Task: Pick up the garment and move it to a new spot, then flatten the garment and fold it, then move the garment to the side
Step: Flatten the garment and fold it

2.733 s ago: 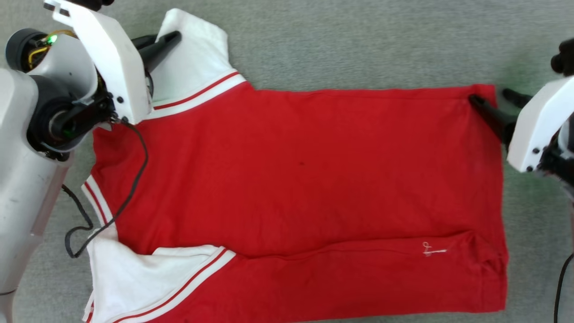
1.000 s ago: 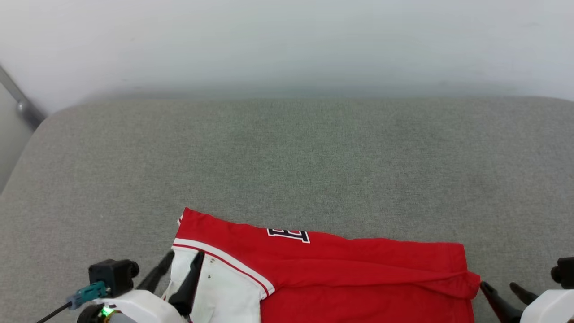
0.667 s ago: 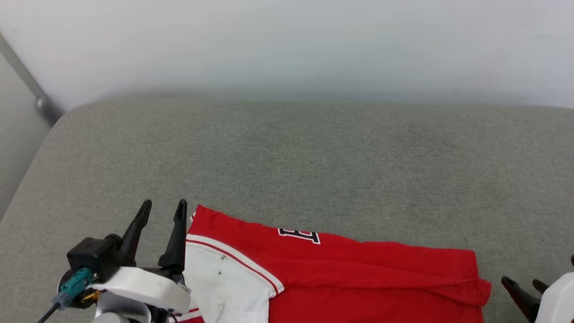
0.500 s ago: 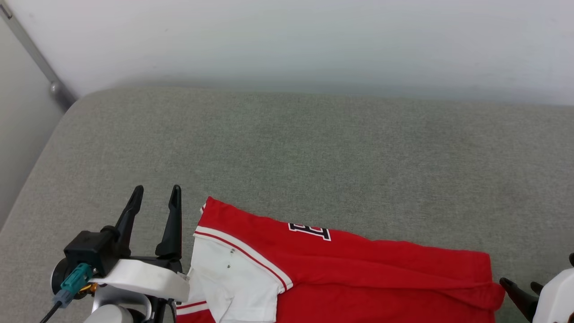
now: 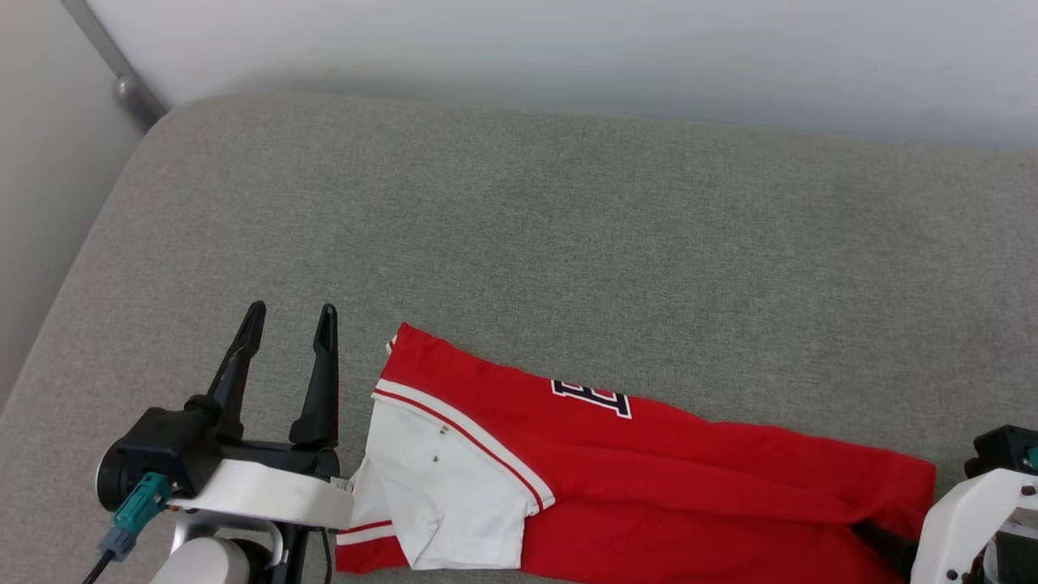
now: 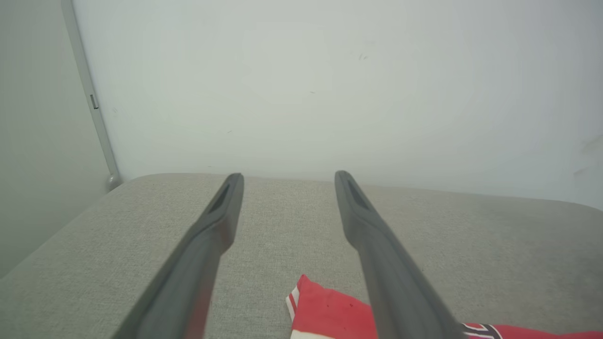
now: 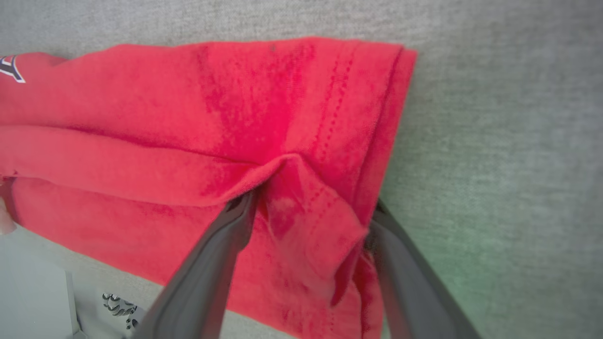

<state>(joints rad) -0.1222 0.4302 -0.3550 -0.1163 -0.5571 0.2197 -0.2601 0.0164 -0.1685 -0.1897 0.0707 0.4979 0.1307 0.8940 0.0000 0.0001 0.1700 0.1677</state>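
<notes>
Left gripper [image 5: 292, 312] hovers with its two fingers spread and empty, just beside the sleeve end of the jersey. Its partner, the right gripper [image 7: 311, 203], is spread too, fingers straddling a raised fold at the hem corner without pinching it. Under both, a grey upholstered cushion [image 5: 568, 211] carries the red jersey [image 5: 689, 487], folded lengthwise near the front edge. At its left end lies the white striped sleeve [image 5: 442, 487], and black block lettering [image 5: 590, 397] peeks out along the far edge.
</notes>
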